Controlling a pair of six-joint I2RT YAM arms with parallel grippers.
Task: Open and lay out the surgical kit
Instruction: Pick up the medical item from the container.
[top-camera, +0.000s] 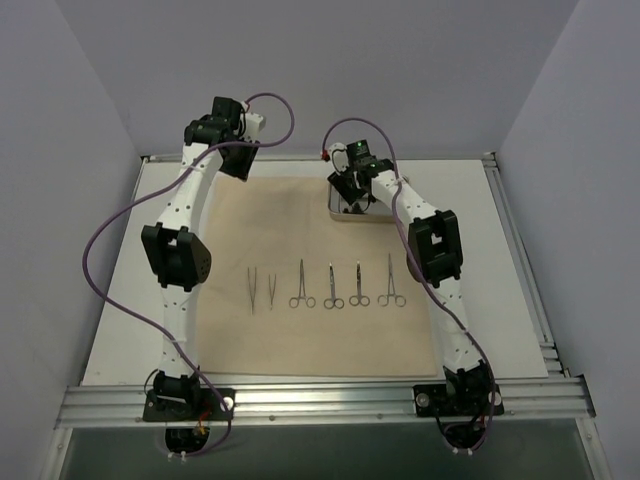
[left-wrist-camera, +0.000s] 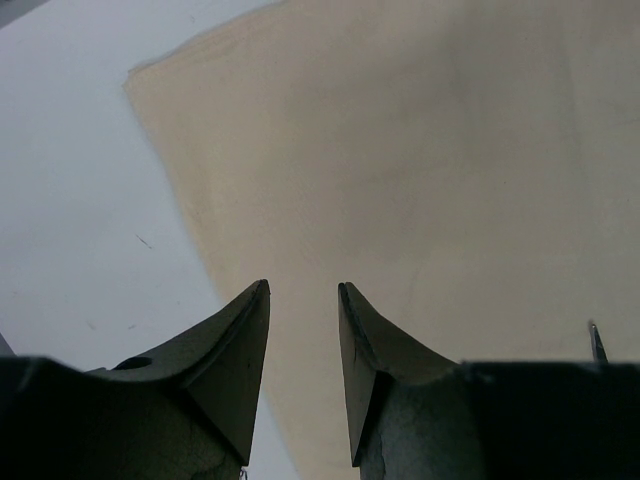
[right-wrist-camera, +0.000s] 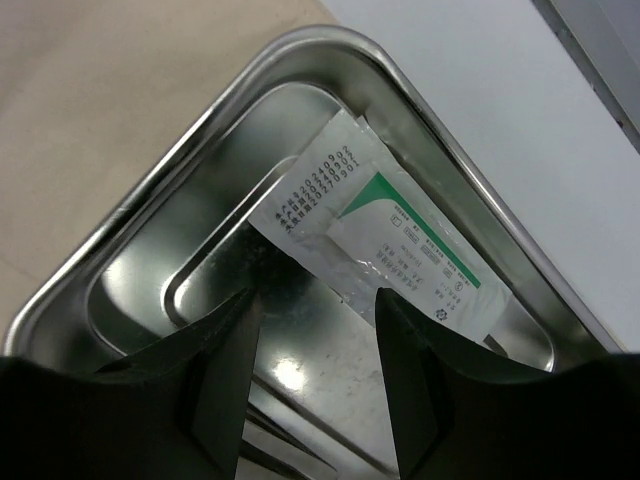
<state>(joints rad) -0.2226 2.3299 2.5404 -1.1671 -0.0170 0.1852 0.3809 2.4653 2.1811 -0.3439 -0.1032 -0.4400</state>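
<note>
The beige cloth wrap (top-camera: 300, 260) lies spread flat on the table. On it lie two tweezers (top-camera: 262, 288) and several scissor-handled clamps (top-camera: 345, 285) in a row. The steel tray (top-camera: 340, 212) sits at the cloth's far right, partly hidden by my right arm. In the right wrist view the tray (right-wrist-camera: 130, 240) holds a white packet (right-wrist-camera: 385, 240) with green print. My right gripper (right-wrist-camera: 318, 305) is open just above the tray floor, beside the packet's near edge. My left gripper (left-wrist-camera: 303, 288) is open and empty above the cloth's (left-wrist-camera: 420, 180) far left edge.
The white table top (top-camera: 510, 260) surrounds the cloth. Aluminium rails (top-camera: 320, 400) frame the near edge and right side. Grey walls close in the left, right and back. Purple cables loop off both arms.
</note>
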